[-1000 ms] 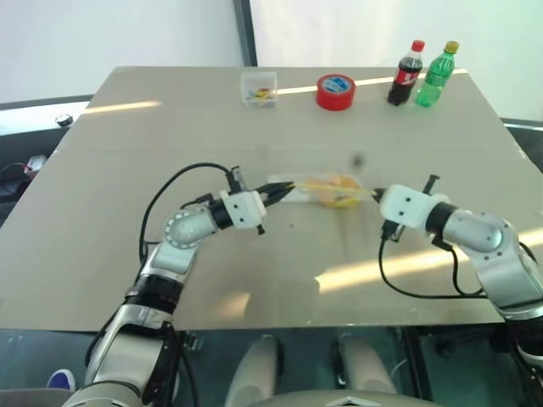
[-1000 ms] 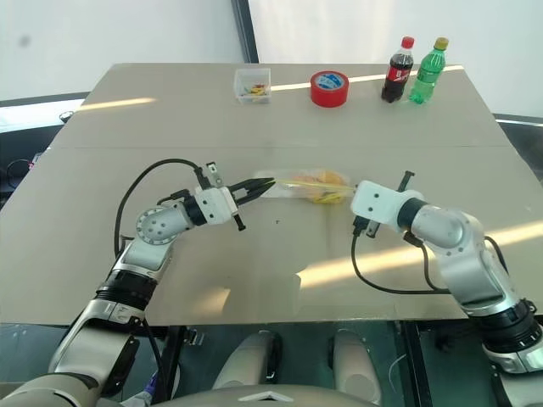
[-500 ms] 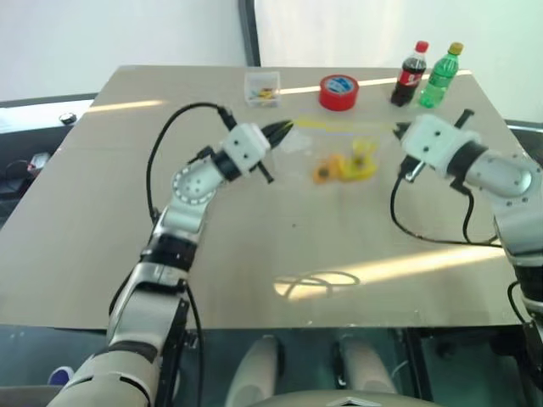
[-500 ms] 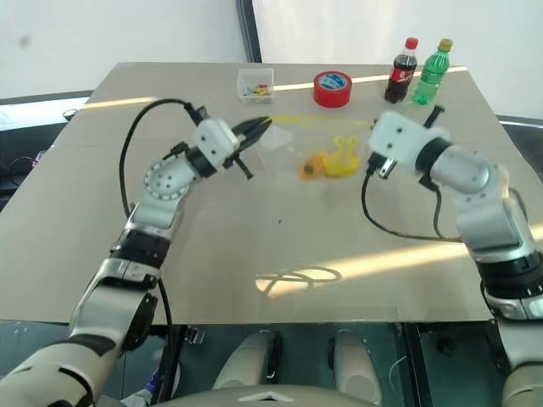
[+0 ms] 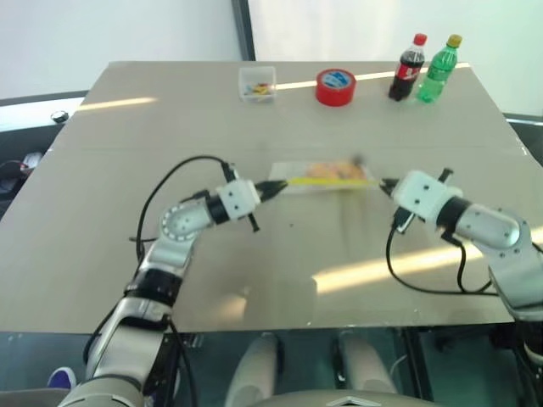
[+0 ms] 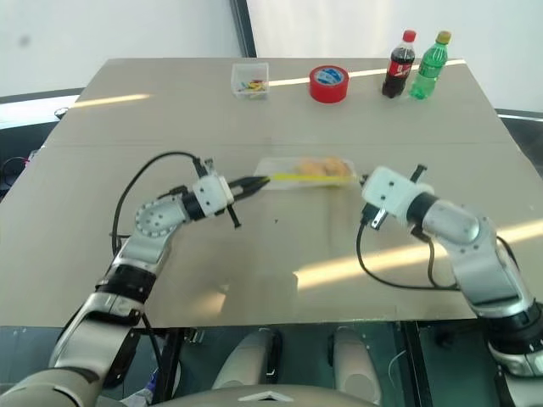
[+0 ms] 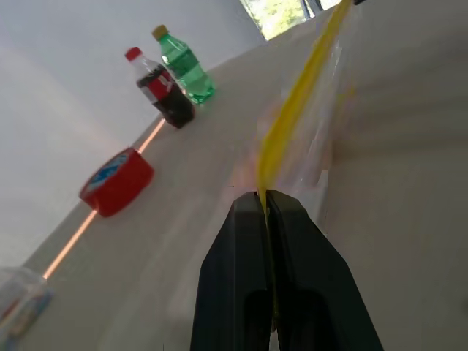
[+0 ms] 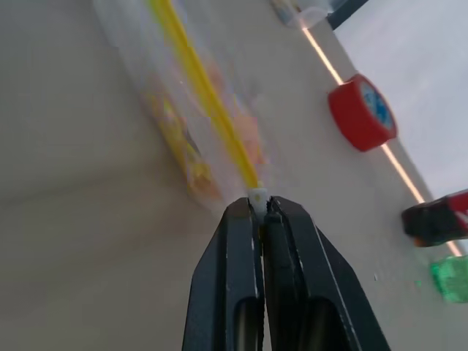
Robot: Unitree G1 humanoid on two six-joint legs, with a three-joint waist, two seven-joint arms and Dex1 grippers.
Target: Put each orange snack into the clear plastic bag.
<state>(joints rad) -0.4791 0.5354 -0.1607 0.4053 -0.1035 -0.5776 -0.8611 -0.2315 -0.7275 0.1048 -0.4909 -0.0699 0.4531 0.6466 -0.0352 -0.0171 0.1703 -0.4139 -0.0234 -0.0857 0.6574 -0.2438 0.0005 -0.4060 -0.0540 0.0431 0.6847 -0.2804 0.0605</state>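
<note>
The clear plastic bag point(image 5: 322, 176) is stretched flat between my two grippers, low over the middle of the table, its yellow strip point(image 7: 296, 102) taut along one edge. The orange snacks point(image 5: 333, 170) show through the bag as a blurred orange patch point(image 8: 183, 150). My left gripper point(image 5: 270, 188) is shut on the left end of the strip point(image 7: 265, 196). On the right end of the strip my right gripper point(image 5: 383, 183) is shut too, a white tab showing at its tips point(image 8: 258, 201).
At the table's far edge stand a small clear box point(image 5: 258, 85), a red tape roll point(image 5: 335, 86), a cola bottle point(image 5: 406, 68) and a green bottle point(image 5: 439, 68). Black cables loop beside both arms above the table.
Half a second ago both grippers held the bag lifted higher, with the snacks hanging in it. Now they have lowered it back to about where it was a second ago.
</note>
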